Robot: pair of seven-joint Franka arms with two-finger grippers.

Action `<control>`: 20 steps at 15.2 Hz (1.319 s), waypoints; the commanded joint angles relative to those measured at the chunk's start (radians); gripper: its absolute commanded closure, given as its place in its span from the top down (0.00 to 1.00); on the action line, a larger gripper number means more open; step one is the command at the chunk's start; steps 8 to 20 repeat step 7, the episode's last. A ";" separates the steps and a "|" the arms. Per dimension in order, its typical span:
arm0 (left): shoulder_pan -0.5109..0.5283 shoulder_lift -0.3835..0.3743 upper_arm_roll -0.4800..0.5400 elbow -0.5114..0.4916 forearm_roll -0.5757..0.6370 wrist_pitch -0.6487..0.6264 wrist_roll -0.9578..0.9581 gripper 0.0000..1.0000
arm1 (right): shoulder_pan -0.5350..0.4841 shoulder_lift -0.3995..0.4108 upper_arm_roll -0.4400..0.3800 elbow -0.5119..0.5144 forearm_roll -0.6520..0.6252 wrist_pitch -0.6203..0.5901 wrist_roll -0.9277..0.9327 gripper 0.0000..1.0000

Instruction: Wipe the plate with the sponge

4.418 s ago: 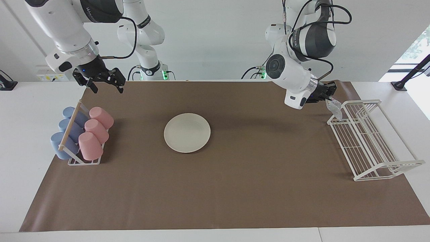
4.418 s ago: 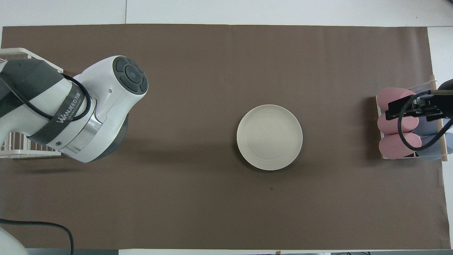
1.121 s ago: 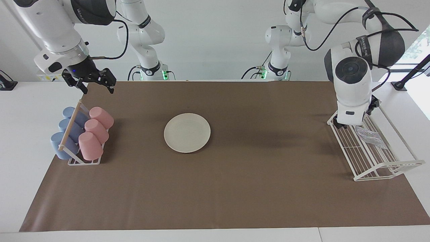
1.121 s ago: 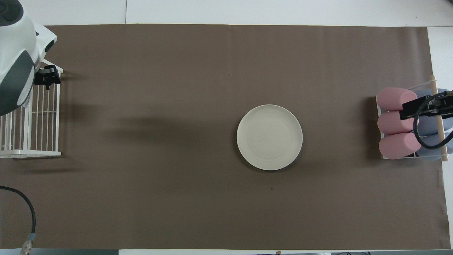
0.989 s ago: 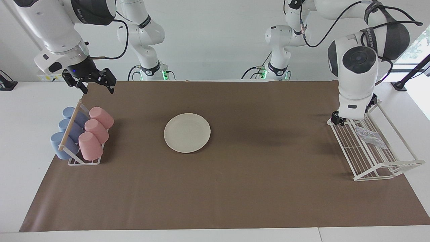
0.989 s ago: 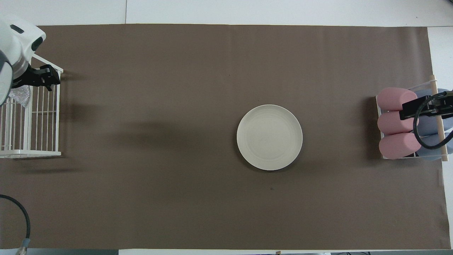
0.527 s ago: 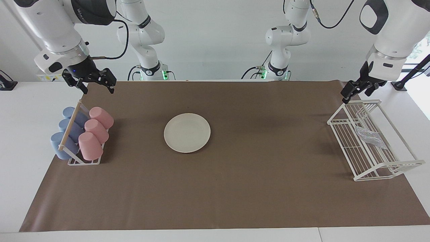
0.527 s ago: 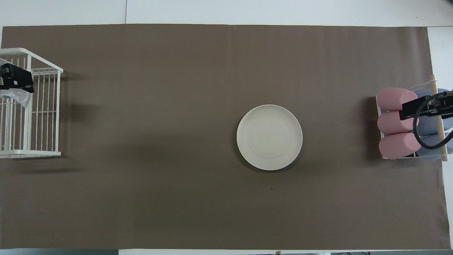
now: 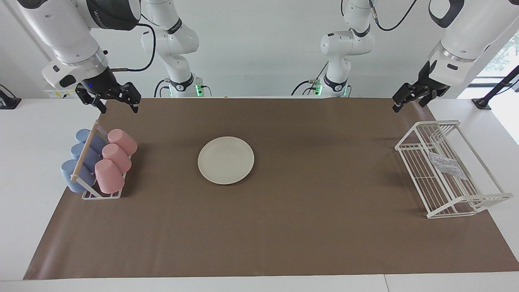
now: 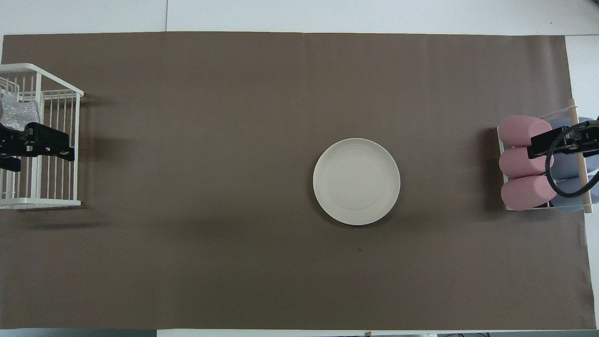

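The cream-white plate (image 9: 226, 160) lies bare on the brown mat near the table's middle, also in the overhead view (image 10: 356, 181). The silvery sponge (image 9: 446, 165) lies inside the white wire rack (image 9: 436, 184) at the left arm's end; it shows in the overhead view too (image 10: 16, 113). My left gripper (image 9: 408, 104) is open and empty, raised above the rack (image 10: 56, 202), clear of the sponge; from overhead it (image 10: 40, 147) overlaps the rack. My right gripper (image 9: 117, 104) is open and empty, waiting in the air over the cup rack (image 9: 91, 194).
The cup rack at the right arm's end holds pink cups (image 9: 115, 156) and blue cups (image 9: 79, 160) lying on their sides, also in the overhead view (image 10: 522, 164). The brown mat (image 9: 284, 227) covers most of the table.
The left arm carried the sponge to the wire rack, let it go there, then lifted away with open fingers. The right arm shifted only slightly. The plate stayed put.
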 commanded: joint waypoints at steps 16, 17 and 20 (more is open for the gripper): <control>-0.021 -0.035 0.014 -0.042 -0.014 0.028 0.015 1.00 | 0.002 0.002 0.004 0.012 -0.006 -0.019 -0.004 1.00; -0.021 -0.035 0.014 -0.042 -0.014 0.028 0.015 1.00 | 0.002 0.002 0.004 0.012 -0.006 -0.019 -0.004 1.00; -0.021 -0.035 0.014 -0.042 -0.014 0.028 0.015 1.00 | 0.002 0.002 0.004 0.012 -0.006 -0.019 -0.004 1.00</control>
